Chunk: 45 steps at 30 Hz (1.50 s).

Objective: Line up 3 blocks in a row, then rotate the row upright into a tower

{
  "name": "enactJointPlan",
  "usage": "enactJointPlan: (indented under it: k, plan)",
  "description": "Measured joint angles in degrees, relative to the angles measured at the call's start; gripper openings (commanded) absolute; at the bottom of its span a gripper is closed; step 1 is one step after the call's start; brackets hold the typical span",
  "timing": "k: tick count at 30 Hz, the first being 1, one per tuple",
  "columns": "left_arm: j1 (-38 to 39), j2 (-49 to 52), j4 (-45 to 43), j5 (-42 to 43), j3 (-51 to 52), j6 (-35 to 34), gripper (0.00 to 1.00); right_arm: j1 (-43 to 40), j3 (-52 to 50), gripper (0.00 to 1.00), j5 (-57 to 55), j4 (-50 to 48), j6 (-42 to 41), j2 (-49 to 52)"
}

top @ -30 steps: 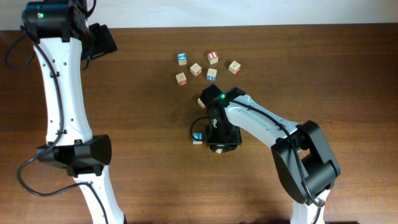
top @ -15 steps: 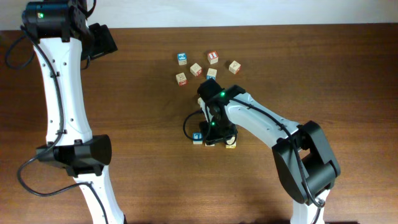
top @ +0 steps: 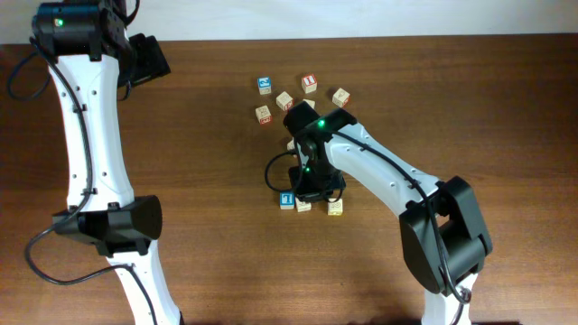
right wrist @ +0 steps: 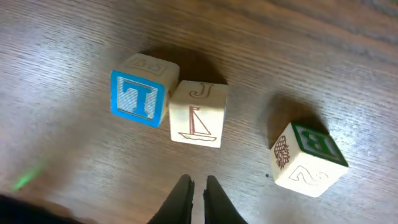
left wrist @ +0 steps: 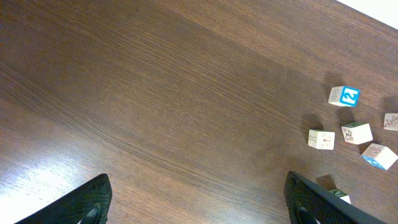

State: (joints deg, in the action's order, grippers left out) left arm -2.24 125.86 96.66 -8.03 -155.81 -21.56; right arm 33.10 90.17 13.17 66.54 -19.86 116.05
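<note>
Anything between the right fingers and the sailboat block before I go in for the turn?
Nothing visible. In the right wrist view only bare table lies between the shut right fingers and the sailboat block. The blue T block sits against one side of it; the green-topped block stands apart.

- Desk (right wrist: pixel 323 56): dark brown, streaky wood grain.
- T block (right wrist: pixel 138 99): bright blue face with a white T, pale wood sides.
- Sailboat block (right wrist: pixel 198 115): pale wood, with a red-brown outlined sailboat and J.
- Green block (right wrist: pixel 306 158): green top with a pale B, brown tree print, yellowish 2.
- Right fingers (right wrist: pixel 181 199): black.
</note>
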Motion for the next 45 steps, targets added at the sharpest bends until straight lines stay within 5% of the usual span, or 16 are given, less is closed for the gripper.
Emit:
enactJointPlan:
  k: [16,26,29,45]
  plan:
    - [0.0,0.0,0.0,0.02,0.0,0.0,0.87,5.25,-5.99,0.09,-4.11,-6.88,-6.29,1.4]
    - [0.0,0.0,0.0,0.02,0.0,0.0,0.88,3.67,-5.99,0.08,-0.96,-8.52,-1.55,1.4]
    - [0.0,0.0,0.02,0.0,0.0,0.0,0.88,1.88,0.85,0.08,-0.09,2.69,-0.7,2.29]
    - [0.0,0.0,0.0,0.02,0.0,0.0,0.89,-2.05,-1.6,0.04,-5.62,-4.63,-6.47,2.32]
